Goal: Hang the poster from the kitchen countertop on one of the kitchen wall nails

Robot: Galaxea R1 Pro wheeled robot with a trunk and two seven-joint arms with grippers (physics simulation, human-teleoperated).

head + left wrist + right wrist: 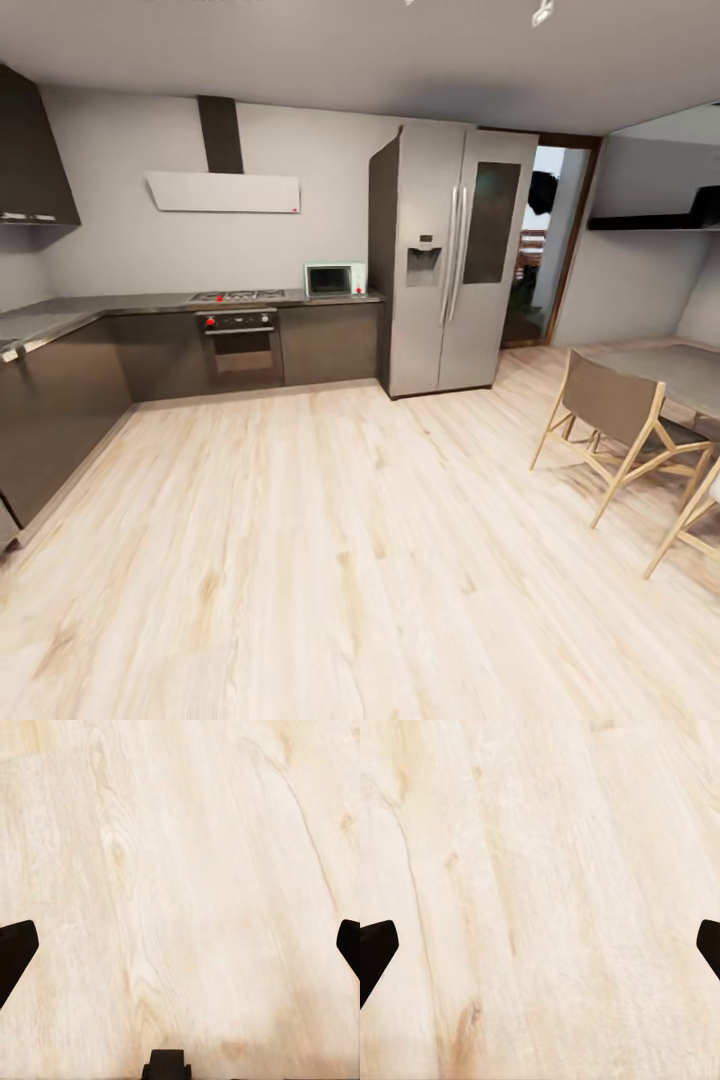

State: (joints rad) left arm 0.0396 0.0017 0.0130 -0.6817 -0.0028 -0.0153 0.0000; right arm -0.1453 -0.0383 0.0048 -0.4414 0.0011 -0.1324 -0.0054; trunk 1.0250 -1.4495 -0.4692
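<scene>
My left pincer: its two dark fingertips stand far apart at opposite sides of the left wrist view, with nothing between them. Beneath it lies pale wood-grain floor. My right pincer: its fingertips are likewise spread wide, clamped on nothing, above the same pale plank floor.

Head view, from near to far: the light wooden floor runs forward to an L-shaped run of dark grey cabinets. A grey countertop lies along the left-hand run and meets the darker counter at the far corner. On that far counter sit a gas hob and, near its right end, a small microwave; an oven is set below the hob. A white extractor hood hangs on the pale grey wall above. A tall steel fridge stands just beside the counter's right end, with an open doorway beyond it. At right, a table and wooden chairs stand on the floor.

I cannot make out the poster or a wall nail, so their position relative to my pincers cannot be stated.
</scene>
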